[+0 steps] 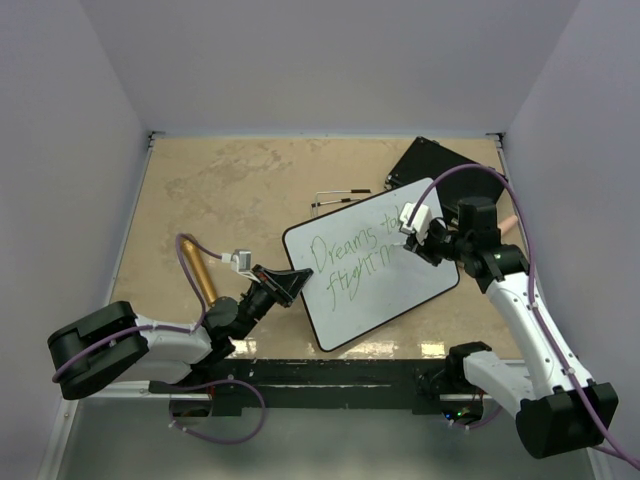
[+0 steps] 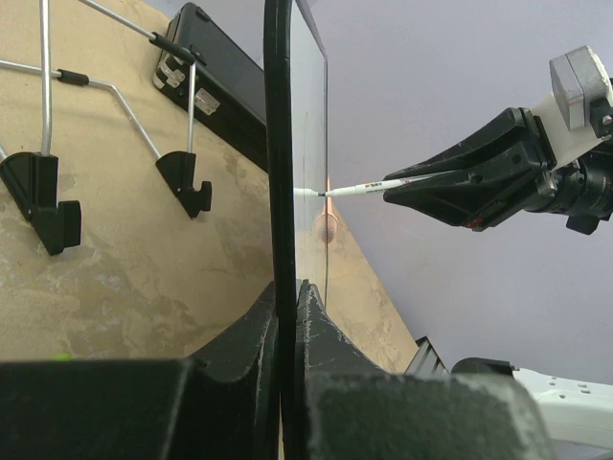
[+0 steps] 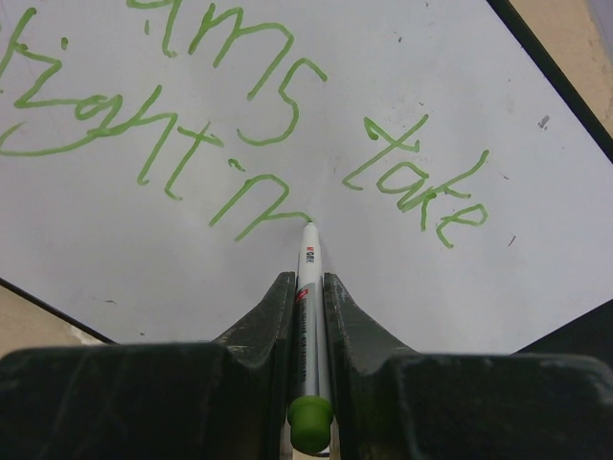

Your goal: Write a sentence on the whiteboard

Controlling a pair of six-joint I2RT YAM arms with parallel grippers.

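Bright, even light — soft shadows, faint reflection on the whiteboard (image 2: 308, 115).

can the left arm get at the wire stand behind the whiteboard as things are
Probably not: the left claw is shut on the edge of the whiteboard, holding it while the right claw writes with the marker. The wire stand sits beyond the board.

L gripper (image 1: 287, 281) clamped on whiteboard (image 1: 375, 300) left edge; R gripper (image 1: 413, 233) pinches marker (image 3: 308, 264), arm bent, seemingly over board's upper-right.
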